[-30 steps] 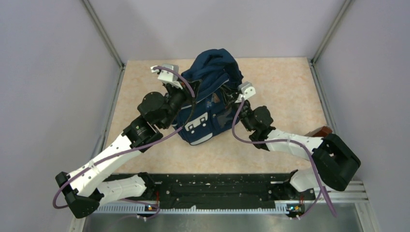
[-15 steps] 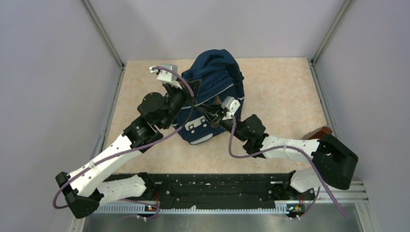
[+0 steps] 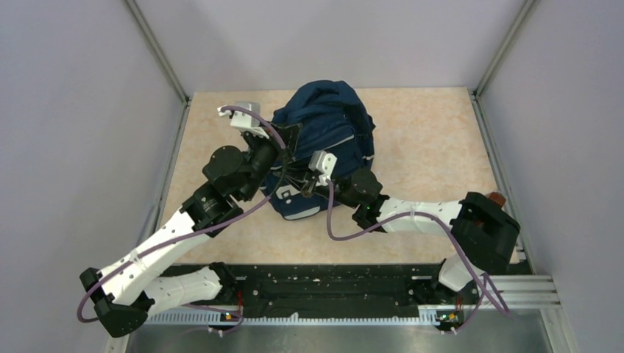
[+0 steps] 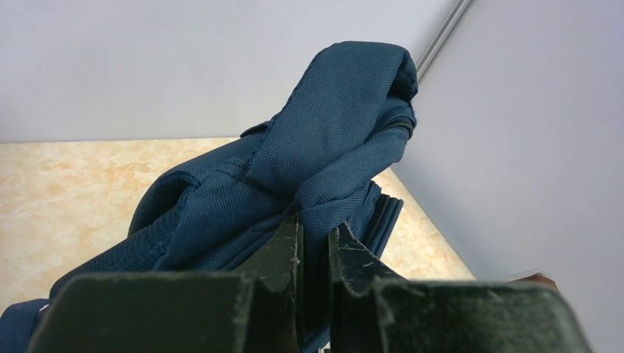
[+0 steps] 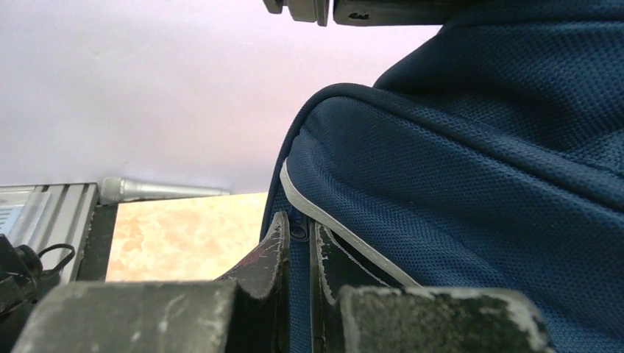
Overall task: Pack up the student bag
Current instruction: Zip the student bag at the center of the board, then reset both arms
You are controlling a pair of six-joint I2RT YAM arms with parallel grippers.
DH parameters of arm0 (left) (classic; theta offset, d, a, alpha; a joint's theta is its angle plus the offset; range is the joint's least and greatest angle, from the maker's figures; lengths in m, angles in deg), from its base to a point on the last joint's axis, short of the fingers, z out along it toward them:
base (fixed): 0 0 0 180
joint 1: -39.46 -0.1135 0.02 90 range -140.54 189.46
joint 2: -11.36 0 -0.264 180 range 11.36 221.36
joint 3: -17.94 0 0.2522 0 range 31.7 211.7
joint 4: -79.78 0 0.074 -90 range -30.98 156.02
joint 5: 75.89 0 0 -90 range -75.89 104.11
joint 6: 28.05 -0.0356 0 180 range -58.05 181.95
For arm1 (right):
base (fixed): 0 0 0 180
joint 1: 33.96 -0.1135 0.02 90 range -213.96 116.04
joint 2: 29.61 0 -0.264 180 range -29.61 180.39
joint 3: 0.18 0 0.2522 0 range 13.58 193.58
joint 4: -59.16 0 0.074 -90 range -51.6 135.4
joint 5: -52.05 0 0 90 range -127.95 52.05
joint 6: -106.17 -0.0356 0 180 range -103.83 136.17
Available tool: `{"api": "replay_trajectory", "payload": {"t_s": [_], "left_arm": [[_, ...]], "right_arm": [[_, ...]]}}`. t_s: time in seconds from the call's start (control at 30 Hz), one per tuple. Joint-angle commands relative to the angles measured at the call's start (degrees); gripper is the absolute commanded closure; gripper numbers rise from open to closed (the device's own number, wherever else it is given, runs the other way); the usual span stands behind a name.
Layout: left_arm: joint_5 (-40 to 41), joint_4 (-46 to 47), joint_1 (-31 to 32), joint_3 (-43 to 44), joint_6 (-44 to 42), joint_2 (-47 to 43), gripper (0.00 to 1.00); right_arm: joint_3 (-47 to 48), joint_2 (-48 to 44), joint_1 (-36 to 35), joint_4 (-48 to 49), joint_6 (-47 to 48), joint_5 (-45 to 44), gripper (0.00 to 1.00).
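Toward the near side of the beige table [image 3: 441, 147], the right gripper [image 5: 298, 234] is pressed together on the front edge of the student bag [image 3: 332, 118], just beside a grey-white stripe [image 5: 335, 224]; a little farther and slightly to the right, the left gripper [image 4: 315, 232] is clamped on a fold of the navy fabric, which rises above its fingers [image 4: 283, 254]; the bag stands between both grippers, its crumpled top toward the far wall.

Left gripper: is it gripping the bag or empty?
Gripping: the left gripper is shut on a fold of the bag; navy fabric sits pinched between its fingers in the wrist view.
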Motion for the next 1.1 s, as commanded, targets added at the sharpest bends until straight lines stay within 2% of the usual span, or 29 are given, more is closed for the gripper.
{"api": "replay_trajectory", "payload": {"t_s": [0.0, 0.1, 0.23, 0.27, 0.37, 0.43, 0.53, 0.57, 0.67, 0.73, 0.77, 0.87, 1.0, 1.07], "left_arm": [[-1.32, 15.4, 0.69, 1.61, 4.39, -3.93, 1.0], [-1.51, 15.3, 0.65, 1.54, 4.68, -4.25, 1.0], [-2.16, 15.39, 0.6, 1.76, 4.36, -3.67, 1.0], [-2.37, 15.1, 0.6, 1.95, 3.94, -3.43, 1.0], [-3.59, 14.69, 0.51, 2.15, 2.98, -3.33, 1.0], [-3.67, 14.34, 0.51, 2.0, 1.6, -3.92, 0.94], [-2.45, 13.11, 0.51, 1.31, -0.48, -5.34, 0.89], [-2.25, 12.98, 0.51, 0.97, -1.33, -5.89, 0.86], [-2.09, 11.84, 0.53, 0.4, -4.09, -7.18, 0.6], [-1.58, 9.88, 0.51, 0.61, -6.19, -7.8, 0.2], [-0.78, 8.78, 0.51, 0.69, -7.46, -8.22, 0.14], [1.22, 6.3, 0.53, -0.36, -11.37, -9.98, 0.11], [4.2, 5.65, 0.51, -4.09, -16.18, -14.36, 0.09], [8.68, 5.92, 0.51, -7.08, -17.09, -17.53, 0.08]], "right_arm": [[2.85, 2.95, -2.67, 2.09, -0.45, 10.14, 1.0], [3.18, 2.91, -2.72, 2.24, -0.78, 12.73, 1.0], [2.34, 1.09, -2.68, 1.46, -0.74, 10.87, 1.0], [1.57, 0.16, -2.68, 1.34, -0.53, 9.58, 0.93], [-1.24, -3.84, -2.68, -1.33, 1.25, 4.96, 0.55], [-3.84, -7.13, -2.68, -2.94, 2.31, 2.01, 0.43], [-8.89, -13.21, -2.67, -4.59, 3.16, -3.2, 0.34], [-10.19, -15.22, -2.68, -5.96, 3.27, -5.08, 0.3], [-13.06, -21.34, -2.59, -11.42, 3.78, -10.91, 0.19], [-13.71, -24.94, -2.15, -15.59, 3.85, -16.51, 0.11], [-13.45, -26.7, -1.69, -18.39, 3.85, -18.4, 0.1], [-12.34, -32.5, 0.4, -27.0, 3.29, -22.0, 0.1], [-11.85, -39.58, 7.04, -35.14, -0.78, -18.9, 0.08], [-11.04, -42.44, 11.48, -40.66, -3.43, -18.11, 0.08]]}}
